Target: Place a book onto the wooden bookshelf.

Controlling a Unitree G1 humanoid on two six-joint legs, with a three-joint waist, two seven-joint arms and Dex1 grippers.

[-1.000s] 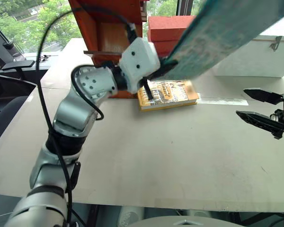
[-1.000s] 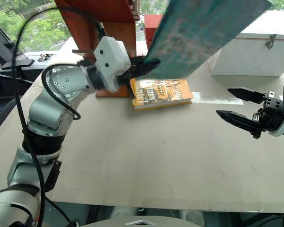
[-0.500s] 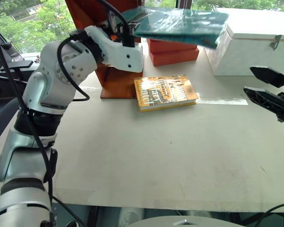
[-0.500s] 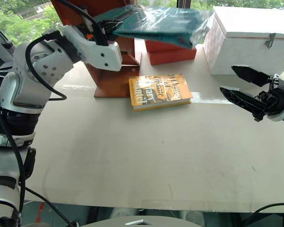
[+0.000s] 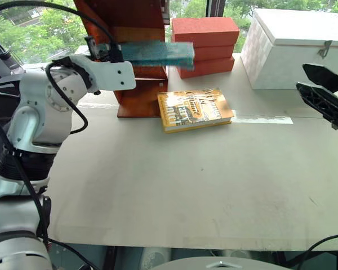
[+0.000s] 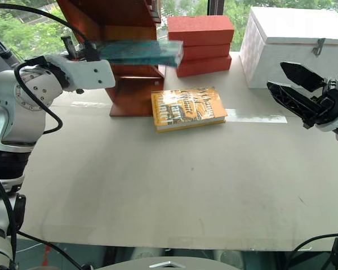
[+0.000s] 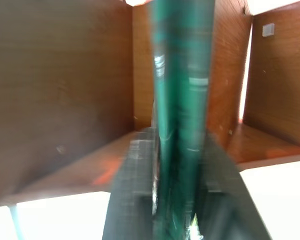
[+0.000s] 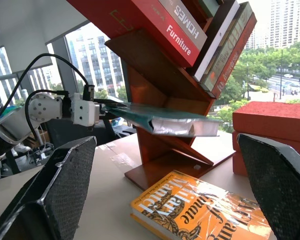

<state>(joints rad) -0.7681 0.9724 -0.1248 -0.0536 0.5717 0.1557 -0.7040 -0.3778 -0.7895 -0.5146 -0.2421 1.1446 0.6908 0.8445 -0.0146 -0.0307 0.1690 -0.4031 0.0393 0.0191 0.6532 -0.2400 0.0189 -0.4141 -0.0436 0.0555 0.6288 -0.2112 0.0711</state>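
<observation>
One book [image 6: 139, 52], the teal one in its glossy wrap, is being held flat in the air by the left pincer [image 5: 104, 52], level with the lower opening of the bookshelf [image 5: 136, 84] and just in front of it. In the left wrist view the two black fingers [image 7: 132, 195] are sitting on either side of the book, one against each cover, so the pincer is gripping it, parted only by the book's thickness. The free end is sticking out toward the red blocks [image 6: 200, 35] without touching them. The right wrist view is showing the book hanging clear above the bottom board, with other books leaning in the slanted compartment higher up.

By this reading the carrying is done and the placing step is under way: the book is lined up with the shelf but not yet resting on any board. The next move is calling for the left arm to push the book deeper between the slanted side panels, lower it until it is lying on the wood, and only then let the fingers part and pull back without dragging it out.

The right pincer [image 6: 296, 89] is waiting wide open and empty over the desk [image 5: 214, 185], near the white box [image 5: 293, 45]. A yellow book [image 5: 194, 108] is lying on the desk beside the shelf foot, well below the path.
</observation>
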